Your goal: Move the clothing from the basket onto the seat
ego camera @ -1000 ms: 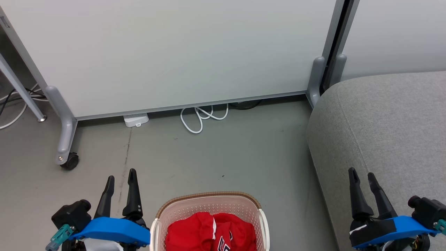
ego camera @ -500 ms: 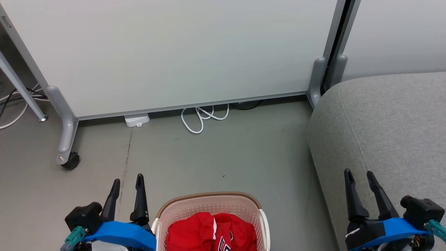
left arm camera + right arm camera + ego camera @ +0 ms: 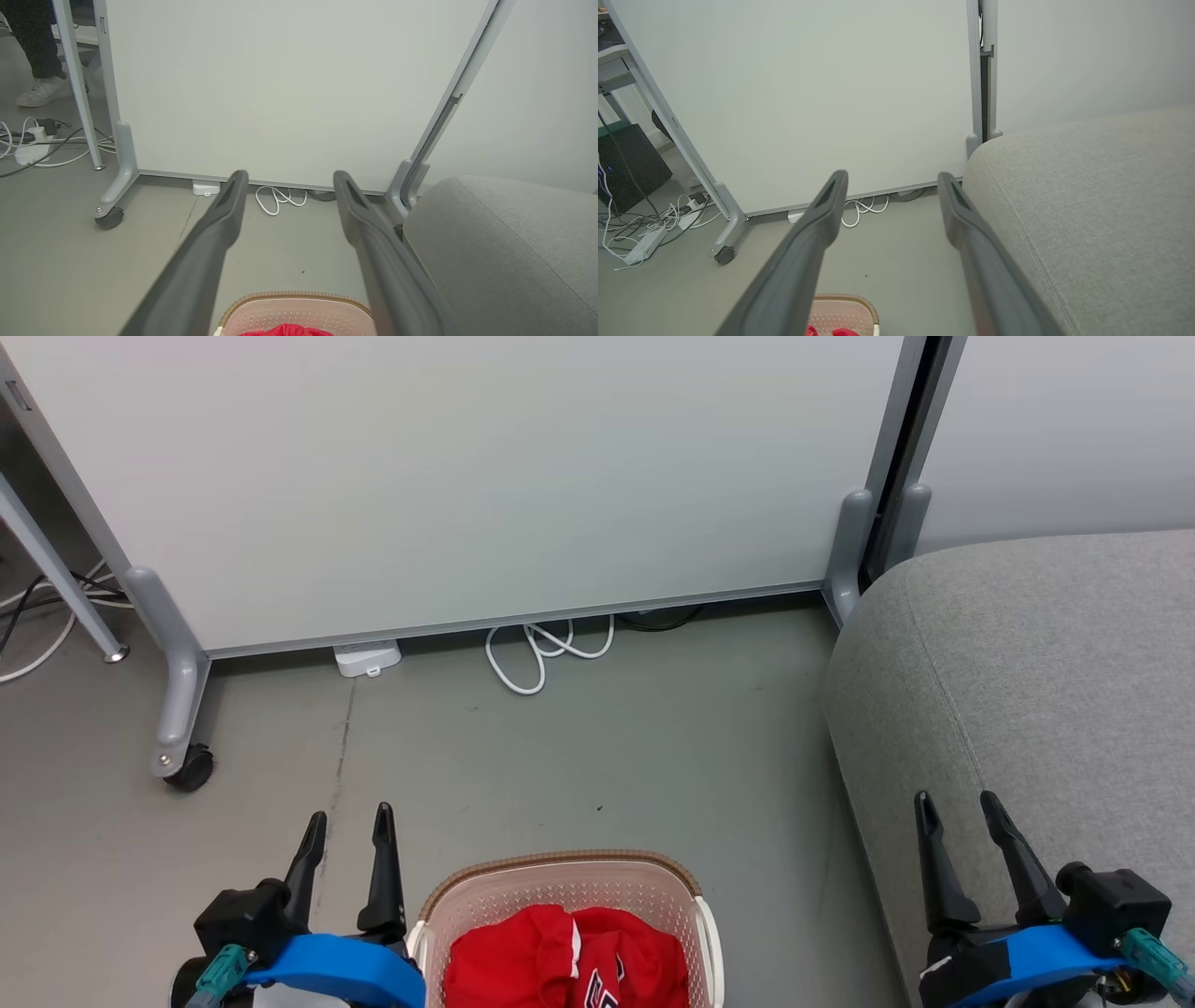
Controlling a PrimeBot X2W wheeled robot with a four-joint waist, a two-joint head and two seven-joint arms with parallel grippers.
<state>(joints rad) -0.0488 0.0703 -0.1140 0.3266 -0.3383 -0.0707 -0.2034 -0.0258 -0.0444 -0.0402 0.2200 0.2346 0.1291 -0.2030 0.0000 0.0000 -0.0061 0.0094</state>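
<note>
1. I am holding my left pincer [image 3: 349, 814] released, spread wide with nothing in it, just beside the left wall of the laundry basket [image 3: 560, 856].
2. I am carrying my right pincer [image 3: 955, 797] likewise unclenched and empty, over the near edge of the grey couch [image 3: 1046, 653], well apart from the basket.
3. The red clothing [image 3: 560, 952] is lying bunched inside the basket on the floor [image 3: 607, 756]. White piping is showing along one fold, and a scrap of black-and-white number at the bottom (the head view is cutting off the heap's lower part).
4. I am judging it light, limp and not fragile. Once lifted it will likely be sagging and trailing, and one garment may be dragging the other up.
5. I am thinking the best hold is a raised fold near the top of the heap. I would be pinching deep so the smooth sports fabric is not slipping out, and keeping clear of the perforated wall.
</note>
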